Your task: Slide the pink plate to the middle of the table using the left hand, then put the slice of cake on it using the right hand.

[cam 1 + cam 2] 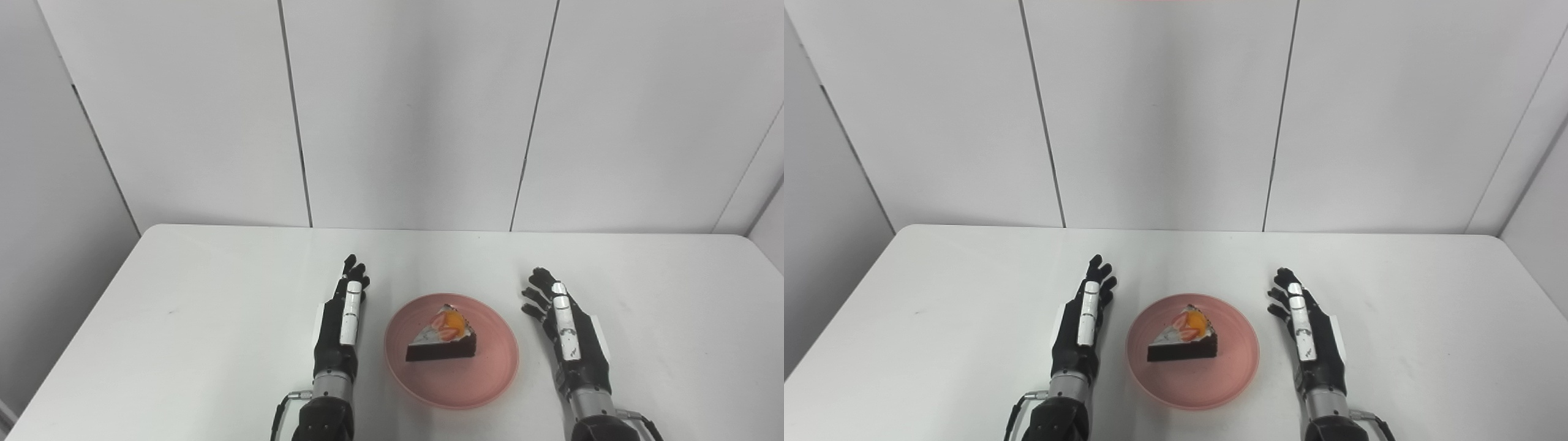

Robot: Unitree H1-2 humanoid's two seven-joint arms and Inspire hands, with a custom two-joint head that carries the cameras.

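Left hand (340, 327) and right hand (569, 334) on their sides on white table (184, 318), fingers slightly curled, holding nothing, pink plate (484, 373) between them, cake slice (442, 340) on it.

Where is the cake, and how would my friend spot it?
Look at the white table, near its front edge between the two black hands. A pink plate sits there, holding the slice of cake: a dark chocolate wedge topped with white cream, strawberry and orange fruit.

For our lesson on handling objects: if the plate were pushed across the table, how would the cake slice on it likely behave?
The cake slice sits flat on a broad base, so it probably would not tip. The pink plate looks smooth, so a sharp shove might make the slice slide. The fruit topping looks soft and might shift.
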